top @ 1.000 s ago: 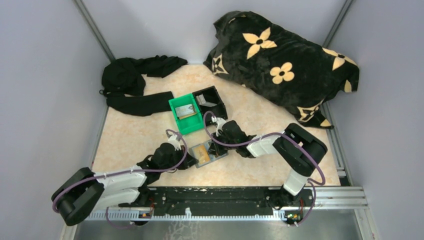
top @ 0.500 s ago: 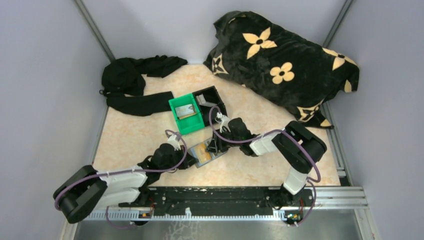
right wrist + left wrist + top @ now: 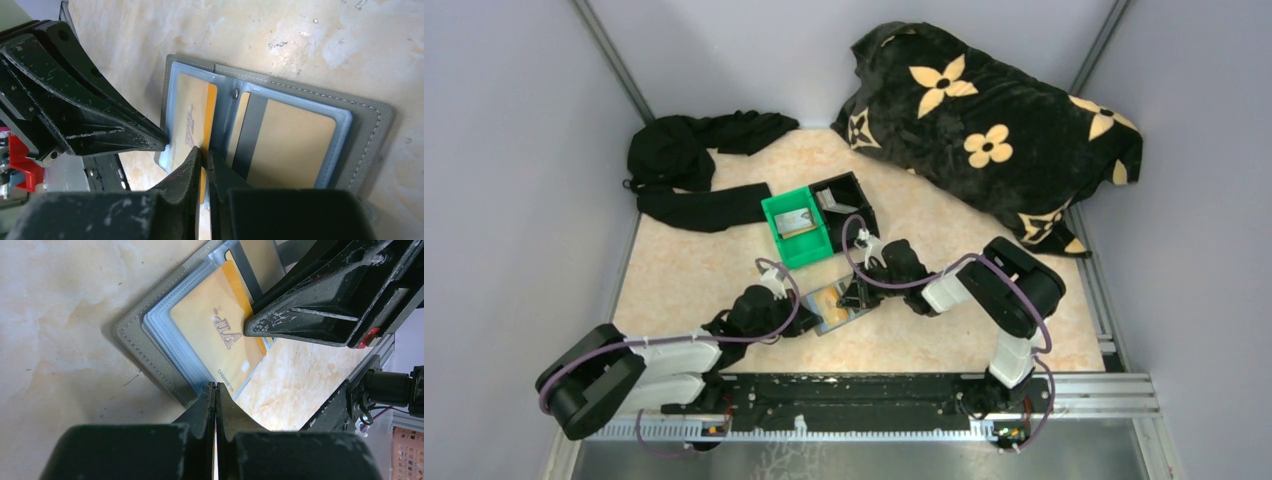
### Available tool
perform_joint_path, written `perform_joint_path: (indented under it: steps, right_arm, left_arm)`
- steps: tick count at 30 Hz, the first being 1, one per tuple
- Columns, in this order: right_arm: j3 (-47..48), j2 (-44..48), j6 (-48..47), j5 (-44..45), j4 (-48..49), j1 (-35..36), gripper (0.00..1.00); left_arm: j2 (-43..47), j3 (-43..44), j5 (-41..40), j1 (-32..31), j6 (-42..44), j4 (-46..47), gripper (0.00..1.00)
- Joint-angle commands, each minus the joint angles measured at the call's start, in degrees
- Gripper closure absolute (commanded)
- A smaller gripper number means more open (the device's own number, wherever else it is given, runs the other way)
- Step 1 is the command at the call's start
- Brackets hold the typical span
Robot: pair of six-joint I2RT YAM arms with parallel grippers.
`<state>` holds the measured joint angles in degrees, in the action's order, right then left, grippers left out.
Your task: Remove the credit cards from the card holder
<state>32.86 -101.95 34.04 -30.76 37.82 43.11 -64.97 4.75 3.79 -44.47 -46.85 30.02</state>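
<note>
Card holder [image 3: 829,308] lies open on the surface [image 3: 694,275] in the top view, near the front and just in front of the green bin [image 3: 796,245]. A flat silver-grey card [image 3: 800,219] lies inside that bin. The black bin [image 3: 856,212] sits right beside the green one. Left claw [image 3: 802,305] is at the holder's left side & right claw [image 3: 856,296] is at its right side. A black cloth [image 3: 689,165] lies back left. A black blanket w/ yellow flowers [image 3: 994,120] lies back right.

Left wrist cam: the left claw [image 3: 215,387] has its fingers pressed together, w/ nothing seen between them. Its tip touches the holder's [image 3: 135,337] near edge. The gold card [image 3: 215,330] sits in a clear pocket, and the right claw's tip rests on it.

Right wrist cam: the right claw [image 3: 204,152] is squeezed onto the gold card's [image 3: 190,110] edge, and a yellow strip shows between the fingers. That card is in the left panel. A tan card w/ a grey stripe [image 3: 295,145] fills the right panel. The left claw's tip [image 3: 162,141] touches the holder's [image 3: 370,125] left edge.
</note>
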Motion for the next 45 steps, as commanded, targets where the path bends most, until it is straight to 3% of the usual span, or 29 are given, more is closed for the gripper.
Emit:
perform_joint_path:
  steps: [1,12,25,38,42,45]
  right_arm:
    - [-0.87,0.17,-0.46,-0.87,1.09,0.13,1.0]
    - [-2.22,6.41,-3.17,-0.96,-3.64,-6.34,1.0]
    - [4.37,14.07,-9.19,3.33,-16.66,-7.23,1.0]
    - [2.92,8.31,-7.5,2.78,-11.07,-7.25,0.97]
    - [3.31,6.81,-7.49,3.57,-11.08,-7.25,0.88]
    - [3.56,5.12,-7.35,2.94,-10.48,-7.27,0.87]
  left_arm:
    - [-2.66,-0.43,-1.38,0.62,1.19,-5.41,1.0]
    - [1.15,-1.48,-2.33,0.87,0.97,-7.68,1.0]
    - [5.71,2.32,-5.18,1.89,3.41,-14.23,0.99]
    - [4.52,3.08,-3.74,3.79,4.66,-13.94,0.94]
    - [2.15,3.29,-3.01,4.18,5.05,-12.71,0.94]
    - [0.82,3.6,-2.45,4.52,5.1,-12.15,0.94]
